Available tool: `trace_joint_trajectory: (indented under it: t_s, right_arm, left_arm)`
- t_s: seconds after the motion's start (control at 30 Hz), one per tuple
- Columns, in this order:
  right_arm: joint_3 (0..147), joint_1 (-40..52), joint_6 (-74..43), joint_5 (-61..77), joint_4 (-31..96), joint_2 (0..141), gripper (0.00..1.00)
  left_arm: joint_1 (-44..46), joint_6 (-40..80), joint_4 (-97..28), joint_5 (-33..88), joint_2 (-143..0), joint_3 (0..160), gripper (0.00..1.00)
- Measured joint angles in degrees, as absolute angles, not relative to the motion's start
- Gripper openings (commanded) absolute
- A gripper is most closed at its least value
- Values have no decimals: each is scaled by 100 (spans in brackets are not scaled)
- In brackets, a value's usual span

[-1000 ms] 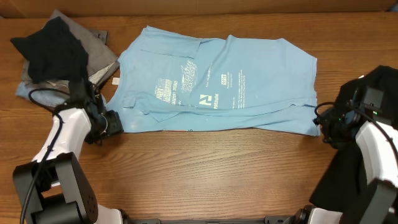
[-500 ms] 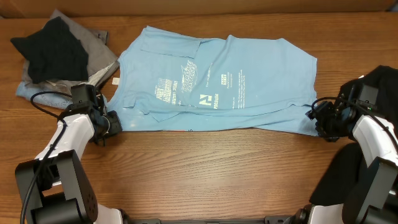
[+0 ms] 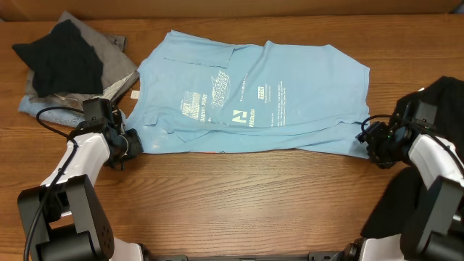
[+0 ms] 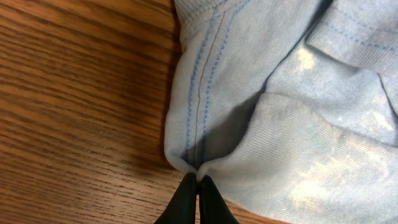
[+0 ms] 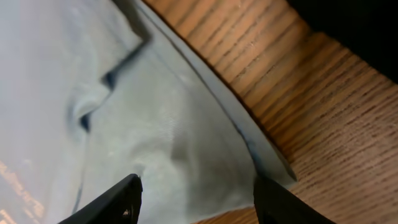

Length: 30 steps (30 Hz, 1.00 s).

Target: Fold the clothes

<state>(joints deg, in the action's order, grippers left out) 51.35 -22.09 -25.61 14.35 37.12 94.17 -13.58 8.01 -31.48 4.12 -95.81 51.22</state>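
Note:
A light sky-blue T-shirt (image 3: 254, 98) with white print lies spread across the middle of the table. My left gripper (image 3: 135, 144) is at its near-left corner, shut on a pinch of the hem (image 4: 193, 163); the black fingertips (image 4: 186, 196) meet on the fabric. My right gripper (image 3: 365, 141) is at the shirt's near-right corner, open, its fingers (image 5: 121, 199) straddling the blue cloth (image 5: 155, 124) without closing on it. A black shirt (image 3: 61, 58) lies on a pile at the far left.
The pile at far left also holds grey (image 3: 109, 61) and pale blue cloth. A black cloth (image 3: 446, 98) lies at the right edge by my right arm. Bare wooden table (image 3: 254, 196) runs along the front.
My left gripper closed on the shirt's near-left hem. My right gripper slid a little left onto the shirt's near-right corner, staying open.

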Motion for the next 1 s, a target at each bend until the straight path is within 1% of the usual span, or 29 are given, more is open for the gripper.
trace_joint_trajectory:
  t_s: [0.07,0.13,0.2,0.23,0.4,0.57,0.77,0.9,1.0]
  right_arm:
    - [5135,-2209,-2561,1428,3688,9616,55]
    - [5175,-2213,-2526,1422,3645,9736,29]
    - [5192,-2237,-2582,1389,3601,9856,7]
    - [5212,-2250,-2569,1400,3607,9878,4]
    - [5295,-2261,-2569,1378,3854,9922,4]
    - [5470,-2237,-2613,1120,5153,9804,4]
    - [5889,-2235,-2681,716,6692,8816,4]
    - [5990,-2235,-2694,403,7205,8248,4]
    - [5990,-2235,-2696,174,7459,8125,4]
  left_arm:
    - [-1358,801,-3148,412,-9581,5122,4]
    - [-1358,801,-3153,412,-9581,5122,4]
    - [-1358,801,-3168,414,-9581,5122,4]
    - [-1358,801,-3173,414,-9581,5122,4]
    - [-1361,801,-3317,412,-9581,5122,4]
    - [-1514,801,-3903,429,-9581,5175,4]
    - [-2025,794,-4748,366,-9539,5629,4]
    - [-2246,803,-4956,228,-9360,5811,4]
    - [-2327,888,-5087,82,-9231,5870,4]
